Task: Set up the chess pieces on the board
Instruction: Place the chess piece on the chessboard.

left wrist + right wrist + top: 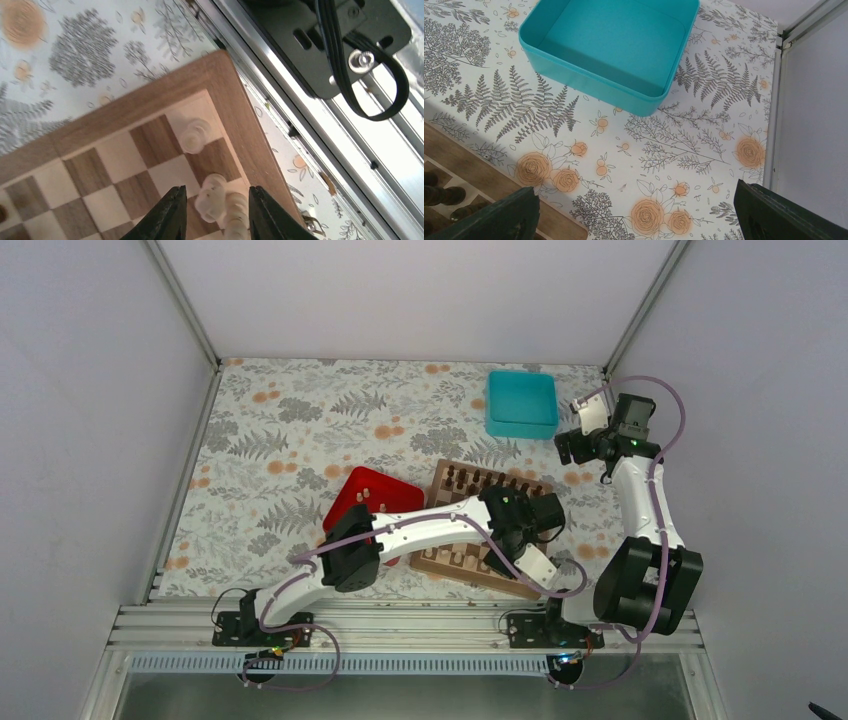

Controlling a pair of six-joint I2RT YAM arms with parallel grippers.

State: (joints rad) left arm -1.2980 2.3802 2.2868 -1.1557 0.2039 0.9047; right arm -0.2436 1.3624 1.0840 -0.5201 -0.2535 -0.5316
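The board (445,476) lies at the front right of the table, with my left arm reaching over its near right corner. In the left wrist view that corner of the board (150,100) fills the lower left and middle of the frame. My left gripper (216,190) is open and points down at the edge squares. Two pale chess pieces (212,196) stand close together between its fingers, with a thin gap on each side. A third pale piece (195,135) stands two squares further along the edge. My right gripper (639,200) is wide open and holds nothing, above the floral cloth between the teal box and the board's corner (479,172).
A teal box (522,402) sits at the back right, seen from close by as an open teal box (609,45). A red tray (365,490) lies left of the board, partly under my left arm. Dark pieces (490,483) line the board's far rows. The metal rail (320,135) runs just beside the board's corner.
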